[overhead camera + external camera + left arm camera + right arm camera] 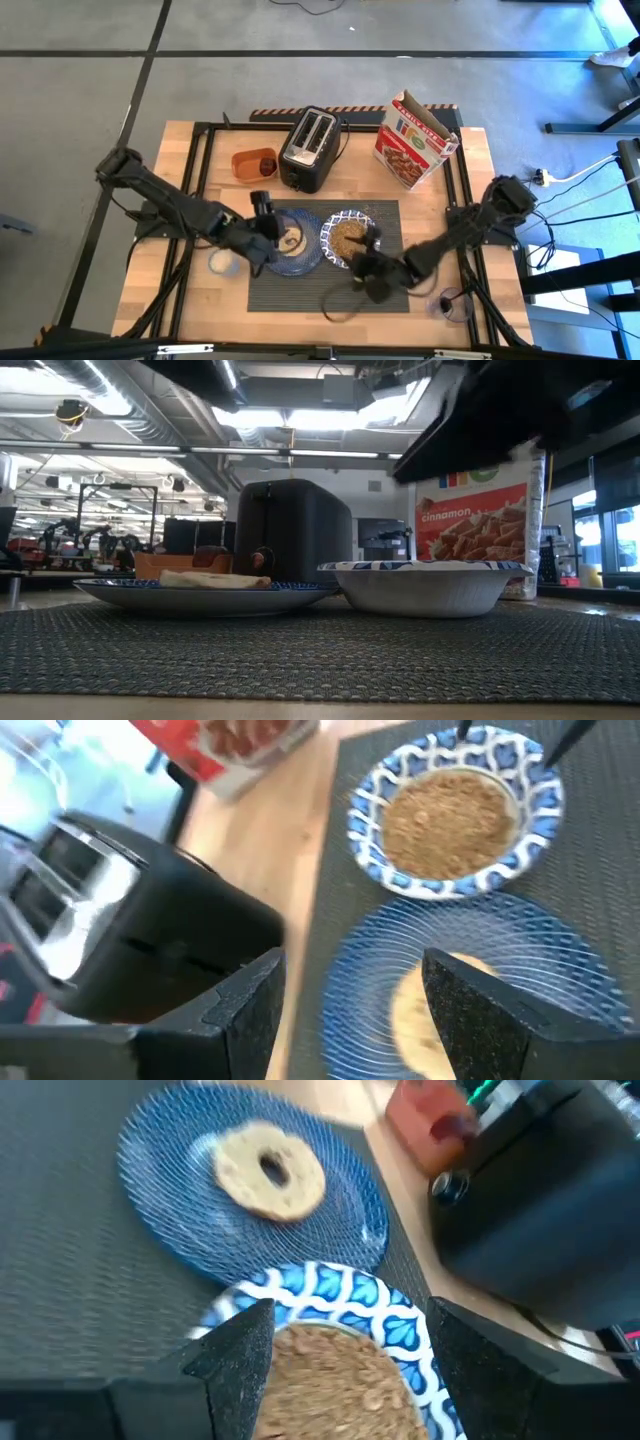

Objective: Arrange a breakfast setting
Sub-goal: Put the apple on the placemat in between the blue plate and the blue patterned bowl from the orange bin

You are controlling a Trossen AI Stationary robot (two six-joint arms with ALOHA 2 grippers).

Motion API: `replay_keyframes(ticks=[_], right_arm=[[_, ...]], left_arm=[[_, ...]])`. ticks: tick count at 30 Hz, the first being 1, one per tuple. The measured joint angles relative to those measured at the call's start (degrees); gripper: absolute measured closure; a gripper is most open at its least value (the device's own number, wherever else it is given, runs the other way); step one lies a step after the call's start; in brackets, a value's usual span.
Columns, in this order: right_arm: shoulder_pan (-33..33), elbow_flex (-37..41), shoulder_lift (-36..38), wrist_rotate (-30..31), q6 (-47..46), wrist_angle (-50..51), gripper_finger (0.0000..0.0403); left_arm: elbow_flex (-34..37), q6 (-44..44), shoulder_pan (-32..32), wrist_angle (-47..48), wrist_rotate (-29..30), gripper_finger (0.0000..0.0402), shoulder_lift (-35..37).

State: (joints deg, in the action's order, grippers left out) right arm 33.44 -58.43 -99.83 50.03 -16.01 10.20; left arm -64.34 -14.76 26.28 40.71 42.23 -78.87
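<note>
A dark grey ribbed placemat (pixel 325 290) lies at the table's near middle. On it rest a round dark blue plate (pixel 305 258) with a bagel (pixel 270 1168) lying flat, and to its right a blue-and-white bowl (pixel 340 1295) filled with brown cereal. My left gripper (pixel 350 1010) is open above the plate's left part (pixel 268 228). My right gripper (pixel 350 1370) is open just above the bowl's near right side (pixel 368 258). A small dark red jar (pixel 266 163) stands in the orange tub. The spoon does not show.
A black toaster (pixel 310 150) stands behind the placemat, with an orange tub (pixel 248 163) to its left and a cereal box (pixel 415 140) to its right. A small white round thing (pixel 222 262) lies left of the mat, and a glass (pixel 455 303) stands at the near right.
</note>
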Motion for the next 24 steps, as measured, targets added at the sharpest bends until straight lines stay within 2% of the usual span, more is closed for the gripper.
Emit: replay_keyframes(ticks=[3,7,13,17,20,24], right_arm=[[-4.07,0.02,0.10,-4.88,4.08,0.23,0.0148],[-7.87,0.01,0.47,-7.67,8.72,0.39,0.0148],[-10.15,0.00,1.32,-7.67,13.49,1.28,0.0148],[-11.74,0.02,1.90,-8.55,14.79,2.88,0.0148],[-12.88,0.00,1.97,-11.46,14.73,2.93,0.0148],[-12.86,0.02,1.97,-14.19,14.48,2.93,0.0148]], left_arm=[[-0.01,1.61,-2.41,0.43,0.37,0.0172,1.97],[-0.02,-1.59,-7.07,5.38,0.74,0.0164,4.15],[0.04,-10.98,-16.62,19.98,1.82,0.0101,3.68],[1.05,-11.16,-22.47,19.87,0.58,0.0052,3.40],[1.20,-8.96,-26.54,19.08,-0.94,0.0020,3.34],[1.19,-5.78,-30.93,18.62,-1.36,0.0005,3.39]])
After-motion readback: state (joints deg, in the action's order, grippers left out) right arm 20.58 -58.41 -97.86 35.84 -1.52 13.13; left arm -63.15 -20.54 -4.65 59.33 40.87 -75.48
